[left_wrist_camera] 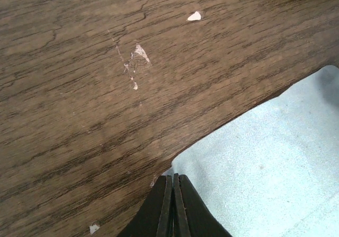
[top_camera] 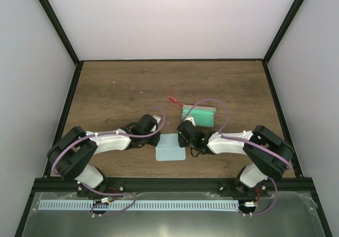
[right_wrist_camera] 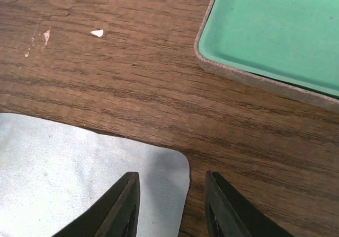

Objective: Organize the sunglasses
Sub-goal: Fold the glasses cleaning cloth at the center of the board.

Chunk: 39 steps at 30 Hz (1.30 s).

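sunglasses (top_camera: 174,96) lying mid-table just beyond the grey case (top_camera: 201,115) (tiny, lenses unclear) | left gripper (left_wrist_camera: 173,184) sitting pressed together at the cloth (top_camera: 170,148) edge | right gripper (right_wrist_camera: 172,194) standing spread over a cloth corner, partly covering the case from above

On the wooden table (top_camera: 106,88), the red sunglasses (top_camera: 172,97) lay just beyond the open grey case (top_camera: 199,115) with its green lining, while the left gripper (top_camera: 157,135) and right gripper (top_camera: 185,133) flanked the far corners of the pale blue cloth (top_camera: 170,150).
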Each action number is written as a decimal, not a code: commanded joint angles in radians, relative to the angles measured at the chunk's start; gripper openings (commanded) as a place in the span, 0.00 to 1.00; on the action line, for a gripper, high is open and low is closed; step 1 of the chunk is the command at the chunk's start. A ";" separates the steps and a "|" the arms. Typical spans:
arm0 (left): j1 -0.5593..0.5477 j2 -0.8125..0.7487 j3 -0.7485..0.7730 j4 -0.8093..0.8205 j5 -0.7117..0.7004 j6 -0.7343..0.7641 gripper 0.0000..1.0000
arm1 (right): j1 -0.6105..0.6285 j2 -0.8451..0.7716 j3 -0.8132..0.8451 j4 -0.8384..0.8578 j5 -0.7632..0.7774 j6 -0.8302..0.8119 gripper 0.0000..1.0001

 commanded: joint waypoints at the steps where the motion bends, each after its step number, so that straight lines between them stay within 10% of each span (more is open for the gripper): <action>1: -0.004 0.014 0.003 -0.004 -0.003 0.003 0.04 | -0.008 0.030 0.047 0.000 0.019 -0.004 0.34; 39: -0.024 -0.011 -0.002 0.024 0.009 0.012 0.04 | -0.004 0.037 0.062 -0.028 0.028 0.031 0.01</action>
